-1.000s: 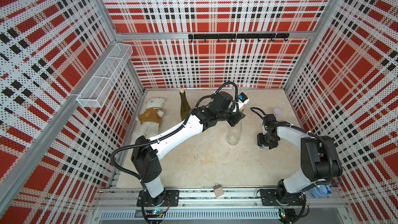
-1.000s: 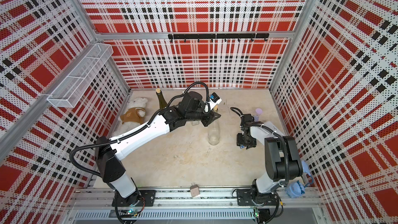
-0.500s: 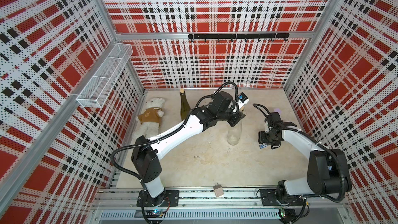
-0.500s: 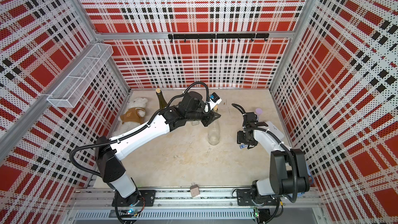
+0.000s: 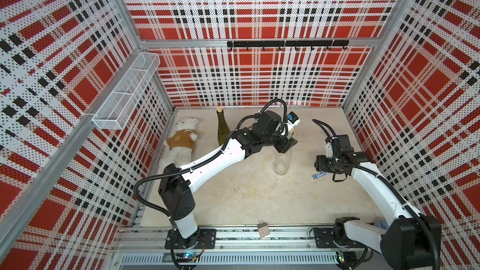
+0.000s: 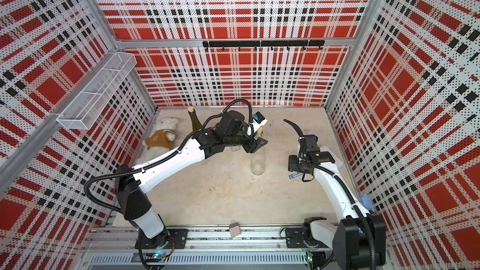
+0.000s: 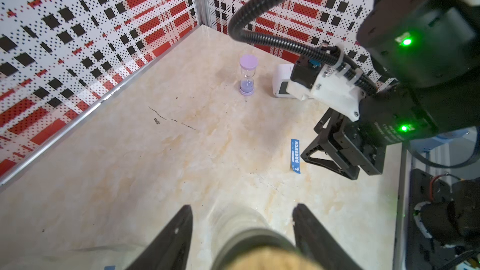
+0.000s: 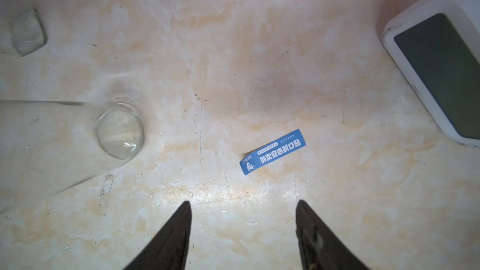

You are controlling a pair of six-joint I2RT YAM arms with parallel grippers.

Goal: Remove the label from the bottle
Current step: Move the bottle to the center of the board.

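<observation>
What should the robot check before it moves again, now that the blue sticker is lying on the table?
1. Blue sticker off the clear bottle: ok. It lies on the table, apart from the bottle.
2. Bottle upright: ok. It stands on its base.
3. Left jaws clear of the bottle's neck: ok. They are open on either side of it and not touching in the left wrist view.
4. Right jaws empty: ok. They are open above the table, near the sticker.
5. Sticker bits left on the glass: cannot tell.
</observation>
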